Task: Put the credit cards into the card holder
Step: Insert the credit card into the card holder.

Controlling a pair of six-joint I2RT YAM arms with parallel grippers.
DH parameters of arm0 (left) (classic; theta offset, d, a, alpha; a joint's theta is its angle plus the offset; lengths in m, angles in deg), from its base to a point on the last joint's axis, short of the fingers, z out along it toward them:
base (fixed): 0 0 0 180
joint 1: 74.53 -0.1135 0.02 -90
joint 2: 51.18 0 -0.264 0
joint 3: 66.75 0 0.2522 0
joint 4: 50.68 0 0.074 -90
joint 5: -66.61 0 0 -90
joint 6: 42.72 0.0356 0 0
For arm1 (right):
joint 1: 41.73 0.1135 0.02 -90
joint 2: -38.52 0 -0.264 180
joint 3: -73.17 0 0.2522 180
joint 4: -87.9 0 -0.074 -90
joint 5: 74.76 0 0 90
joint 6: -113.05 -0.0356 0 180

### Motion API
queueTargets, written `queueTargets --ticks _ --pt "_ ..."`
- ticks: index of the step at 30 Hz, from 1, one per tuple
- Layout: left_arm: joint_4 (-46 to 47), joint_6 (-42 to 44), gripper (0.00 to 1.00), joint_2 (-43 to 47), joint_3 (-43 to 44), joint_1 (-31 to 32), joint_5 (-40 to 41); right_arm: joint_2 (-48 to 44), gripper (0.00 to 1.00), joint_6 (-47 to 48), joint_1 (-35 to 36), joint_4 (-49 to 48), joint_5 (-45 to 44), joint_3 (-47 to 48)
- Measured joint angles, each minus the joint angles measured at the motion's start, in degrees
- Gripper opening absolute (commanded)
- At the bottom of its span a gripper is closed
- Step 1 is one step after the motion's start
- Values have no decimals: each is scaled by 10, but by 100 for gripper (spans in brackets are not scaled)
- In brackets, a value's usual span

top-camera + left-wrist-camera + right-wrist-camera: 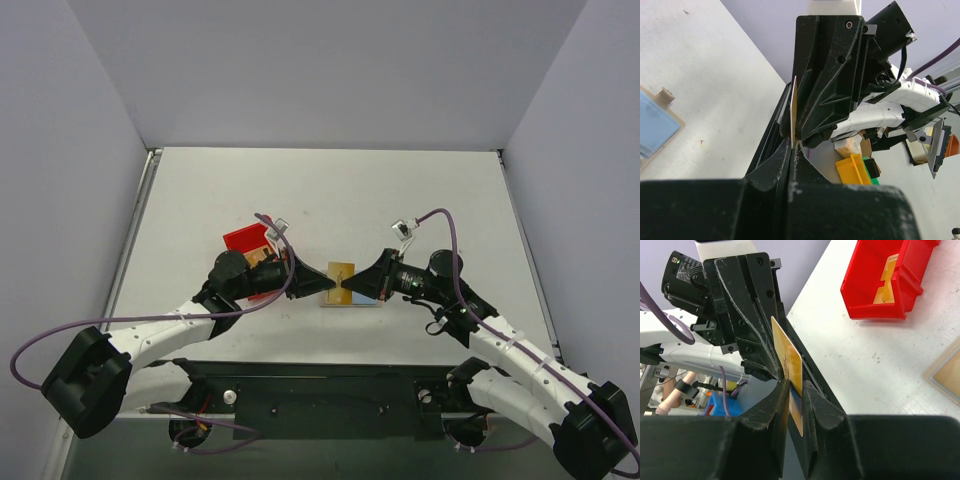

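An orange-yellow credit card (342, 271) is held flat above the middle of the table, between both grippers. My left gripper (328, 281) is shut on one end of it; in the left wrist view the card (794, 112) shows edge-on, rising from the pinched fingertips (791, 148). My right gripper (357, 284) faces it from the other side. In the right wrist view the card (787, 357) sits between the right fingers (780, 400), with a thin gap at the right-hand finger. The card holder (360, 300) lies open on the table below, blue lining up (652, 125).
A red bin (245, 240) stands behind the left gripper, and a pale yellow flat piece (887, 275) lies in it (875, 300). A tan corner of the card holder (946, 371) shows at the right edge of the right wrist view.
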Motion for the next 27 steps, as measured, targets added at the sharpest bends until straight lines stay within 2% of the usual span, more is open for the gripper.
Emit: queueTargets --ticks 3,4,9,11,21,27 --pt "0 0 1 0 0 0 3 1 0 0 0 0 -2 0" --pt "-2 0 4 0 0 0 4 2 0 0 0 0 -3 0" --pt "-24 5 48 1 0 1 24 1 0 3 2 3 -7 0" --pt "-60 21 57 4 4 1 44 -4 0 12 4 21 -21 1" --pt "-275 108 59 41 42 -3 203 -30 0 85 -1 256 -196 76" --pt "-328 138 59 41 47 -3 250 55 0 132 -10 391 -268 160"
